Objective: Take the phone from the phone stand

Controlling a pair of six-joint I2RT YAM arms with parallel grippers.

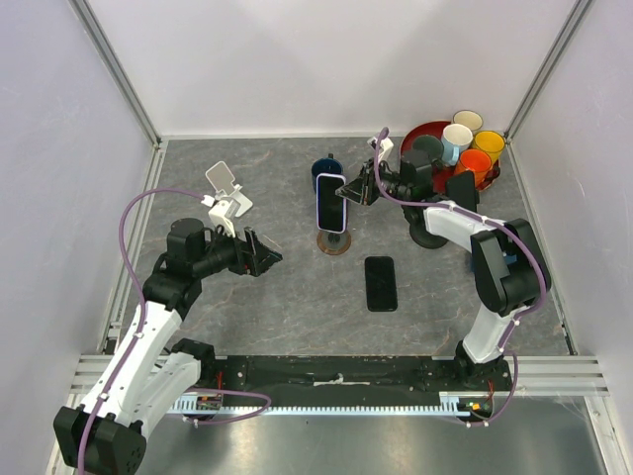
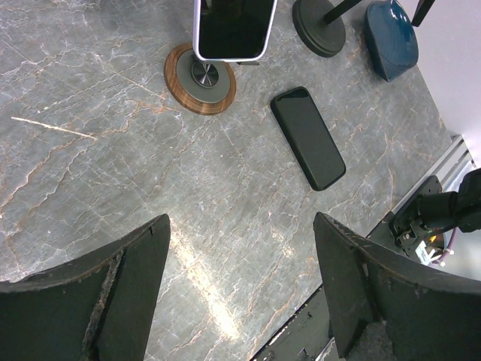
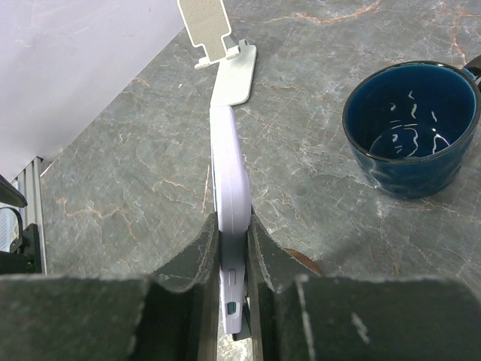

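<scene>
With the right gripper (image 3: 233, 252) pinching the phone (image 3: 229, 165) edgewise and the left gripper (image 2: 240, 289) spread idle, a tilted lift could topple the stand (image 1: 333, 243).

The left wrist view's top edge crops the phone (image 2: 231, 26). In the right wrist view, the fingers (image 3: 192, 263) cover its lower sides.
</scene>
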